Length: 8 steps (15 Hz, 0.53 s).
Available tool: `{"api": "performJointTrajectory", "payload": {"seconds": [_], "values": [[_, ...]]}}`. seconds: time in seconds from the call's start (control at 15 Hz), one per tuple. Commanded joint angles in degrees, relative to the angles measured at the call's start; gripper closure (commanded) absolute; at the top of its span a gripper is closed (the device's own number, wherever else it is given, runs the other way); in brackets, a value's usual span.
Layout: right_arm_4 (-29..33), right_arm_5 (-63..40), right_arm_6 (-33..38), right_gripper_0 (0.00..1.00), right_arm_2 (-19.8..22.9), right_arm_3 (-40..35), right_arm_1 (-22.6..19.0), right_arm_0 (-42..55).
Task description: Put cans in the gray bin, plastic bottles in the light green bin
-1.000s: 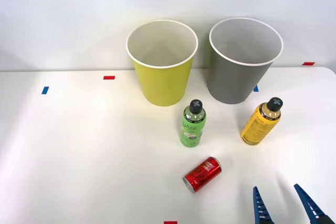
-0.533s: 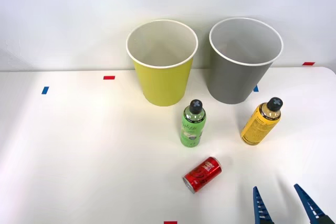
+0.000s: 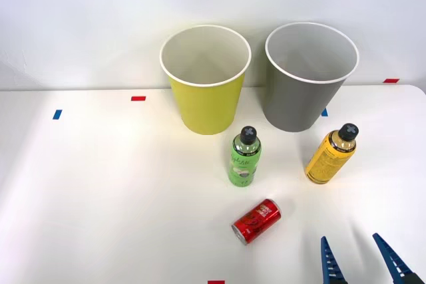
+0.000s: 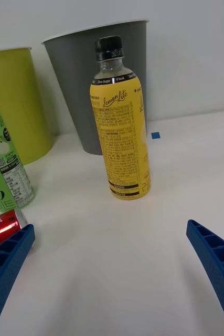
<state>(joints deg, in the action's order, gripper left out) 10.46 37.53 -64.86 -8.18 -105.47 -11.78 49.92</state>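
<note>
Yellow plastic, smooth and labelled all round: the yellow bottle (image 4: 119, 123) stands upright on the white table (image 3: 100, 191), just in front of the gray bin (image 3: 307, 81) and squarely ahead of the right gripper (image 3: 359, 257), whose blue fingers are spread wide with nothing between them. I would judge the bottle light and a little slick, its thin wall likely to give under a hard squeeze, so the straight labelled body around mid-height looks the sound place to take it, below the narrowing shoulder and dark cap.

The green bottle (image 3: 244, 156) stands upright too, near the foot of the light green bin (image 3: 206, 84). The red can (image 3: 257, 221) lies on its side nearer the robot; being round, it may roll if nudged. Both bins appear to hold nothing, though their floors are not fully visible.

The front view gives the whole layout from above, with both bin mouths open to sight. The wrist view gives what that one cannot: the yellow bottle's full profile from cap to base, and how it sits between the two fingers' line of approach.
</note>
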Motion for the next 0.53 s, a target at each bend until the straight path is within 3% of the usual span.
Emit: {"api": "performJointTrajectory", "payload": {"seconds": [0.07,0.53], "values": [[0.0,0.0,0.0,0.0,0.0,0.0,0.0,0.0],[0.0,0.0,0.0,0.0,0.0,0.0,0.0,0.0]]}}
